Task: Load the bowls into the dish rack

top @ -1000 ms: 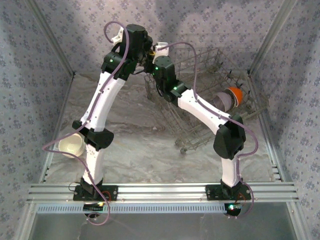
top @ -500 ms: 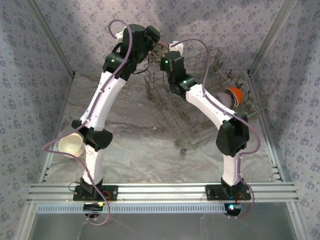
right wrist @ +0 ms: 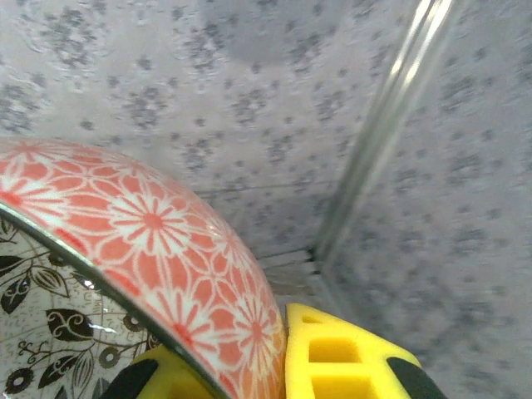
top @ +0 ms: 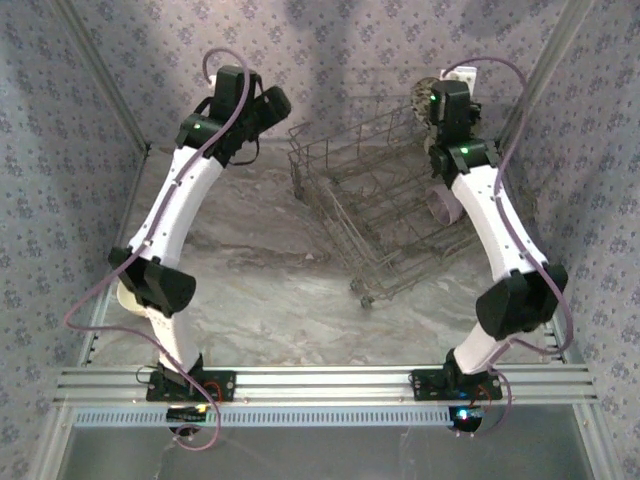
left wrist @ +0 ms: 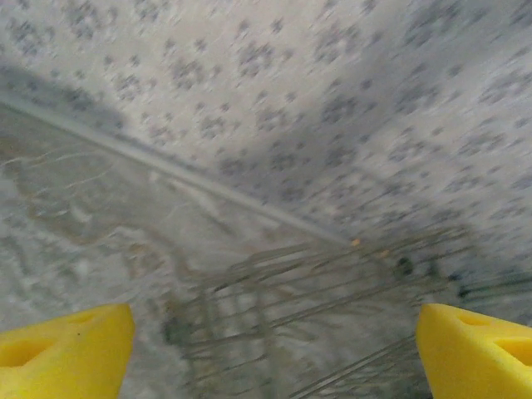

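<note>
Up by the dish rack (top: 370, 200), the right claw (right wrist: 258, 366) pinches just the flowery orange bowl (right wrist: 150, 224) by its rim, so it might slip. The left claw (left wrist: 266, 349) is wide open and empty.

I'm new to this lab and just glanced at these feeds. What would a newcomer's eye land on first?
Probably the flower-patterned bowl, coral outside with black leaves inside, clamped in the right gripper near the back right corner. Next, the grey wire dish rack on the right side of the table, with the left gripper open near its far left corner.
</note>
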{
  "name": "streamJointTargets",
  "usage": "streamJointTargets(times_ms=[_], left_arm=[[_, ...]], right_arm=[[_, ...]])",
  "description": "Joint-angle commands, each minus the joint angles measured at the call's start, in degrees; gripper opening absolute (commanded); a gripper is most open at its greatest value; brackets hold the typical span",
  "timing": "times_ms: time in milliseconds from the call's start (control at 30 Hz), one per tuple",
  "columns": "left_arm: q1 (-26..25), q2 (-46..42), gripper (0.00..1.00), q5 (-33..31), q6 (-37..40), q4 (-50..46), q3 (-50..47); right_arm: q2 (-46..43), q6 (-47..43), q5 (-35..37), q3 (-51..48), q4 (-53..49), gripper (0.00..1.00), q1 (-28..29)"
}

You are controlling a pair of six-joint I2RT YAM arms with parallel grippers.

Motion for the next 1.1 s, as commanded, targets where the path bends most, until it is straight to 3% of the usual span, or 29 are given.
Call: streamJointTargets(times_ms=[0,167,533,1067], left_arm=[[2.7,-4.2,0.88,7.5,4.4,4.5,-8.3],[5.9,-6.5,0.88,15.4,5.3,9.8,-17.4],[5.9,-5.8,0.88,16.8,9.7,6.7,-20.4],[5.9,-6.2,0.87,17.5,11.6,6.1,-23.8]], right_arm=[[-3.1,-9.6,4.5,-3.0,-4.4,0.00,0.2],[-4.5,-13.8,10.9,-6.4,-10.7,0.00,0.4],[-7.9,-15.7,17.1,-14.6,-19.6,0.00,6.0],[-1.6,-17.1,25.0,-18.3,-19.9,0.00,10.2]])
